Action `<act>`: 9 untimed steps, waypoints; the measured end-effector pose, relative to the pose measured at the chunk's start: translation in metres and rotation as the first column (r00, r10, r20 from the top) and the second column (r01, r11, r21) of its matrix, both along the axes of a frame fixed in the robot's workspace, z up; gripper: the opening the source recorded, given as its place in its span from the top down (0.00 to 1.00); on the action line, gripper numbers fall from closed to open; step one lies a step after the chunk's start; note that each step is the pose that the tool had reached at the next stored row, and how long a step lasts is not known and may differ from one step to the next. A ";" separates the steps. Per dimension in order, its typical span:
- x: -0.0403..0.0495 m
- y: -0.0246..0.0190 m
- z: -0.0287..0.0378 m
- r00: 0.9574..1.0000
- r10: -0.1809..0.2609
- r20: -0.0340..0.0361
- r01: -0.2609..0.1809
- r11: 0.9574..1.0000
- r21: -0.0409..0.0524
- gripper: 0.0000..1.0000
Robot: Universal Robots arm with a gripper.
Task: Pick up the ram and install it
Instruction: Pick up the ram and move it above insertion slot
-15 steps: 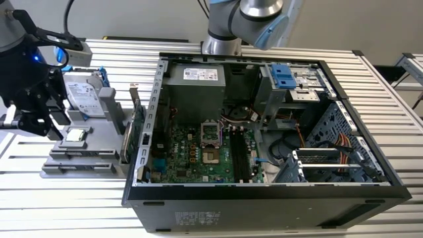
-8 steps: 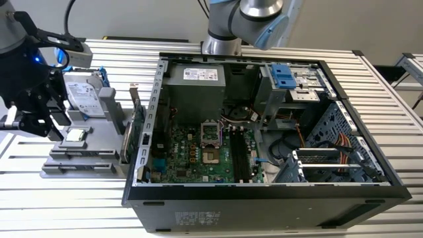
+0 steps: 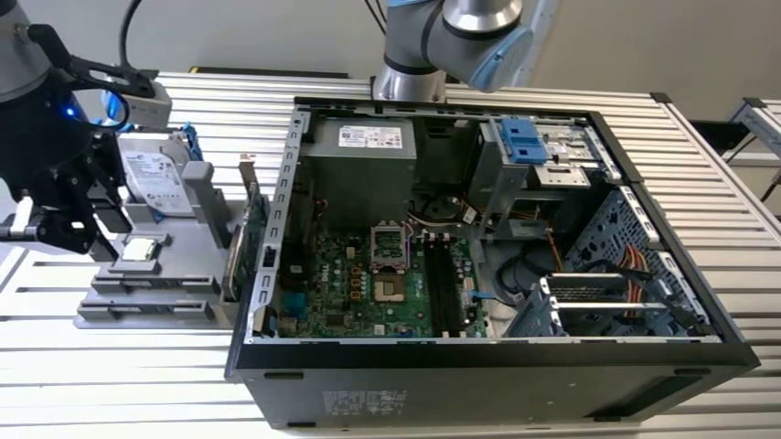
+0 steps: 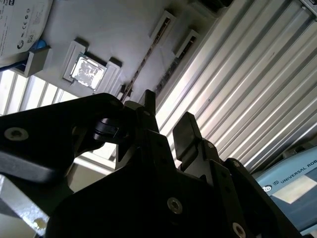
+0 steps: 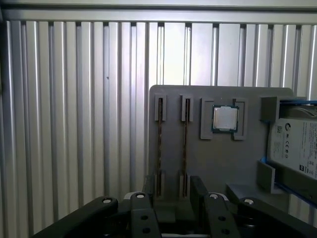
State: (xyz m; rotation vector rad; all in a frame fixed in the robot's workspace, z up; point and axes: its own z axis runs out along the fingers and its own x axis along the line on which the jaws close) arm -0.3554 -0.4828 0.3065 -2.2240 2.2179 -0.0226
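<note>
A: Nearest the wrist cameras, how does the gripper (image 5: 173,196) stand?
B: Its two black fingers (image 5: 148,191) are spread apart with nothing between them, in both wrist views.
A: And the ram (image 5: 185,144)?
B: Just past the fingertips, untouched. It stands on edge in a slot of the grey holder (image 5: 218,168), with a second thin strip (image 5: 160,144) in the slot beside it.
A: Beyond those?
B: A square silver chip (image 5: 225,119) sits in its own recess of the holder, then a hard drive (image 5: 297,144) is held at the holder's edge. All of it rests on the ribbed metal table (image 5: 74,124).
A: And the computer?
B: In the exterior view the open case (image 3: 488,366) lies on the exterior view's right of the holder, just beside it, its green motherboard (image 3: 354,283) exposed.
</note>
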 end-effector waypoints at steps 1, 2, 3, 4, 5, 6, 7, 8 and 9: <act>0.0000 0.0000 -0.0003 1.000 0.000 0.000 0.000 1.000 0.000 0.00; 0.0000 0.0000 -0.0004 1.000 0.000 0.000 0.000 1.000 0.000 0.00; 0.0000 0.0000 -0.0007 1.000 0.000 0.000 0.000 1.000 0.000 0.00; 0.0000 0.0000 -0.0010 1.000 0.000 0.000 0.000 1.000 0.000 0.00; 0.0000 0.0000 -0.0012 1.000 0.000 0.000 0.000 1.000 0.000 0.00; 0.0000 0.0000 -0.0014 1.000 0.000 0.000 0.000 1.000 0.000 0.00; 0.0000 0.0000 -0.0016 1.000 0.000 0.000 0.000 1.000 0.000 0.00; 0.0000 0.0000 -0.0018 1.000 0.000 0.000 0.000 1.000 0.000 0.00; 0.0000 0.0000 -0.0021 1.000 0.000 0.000 0.000 1.000 0.000 0.00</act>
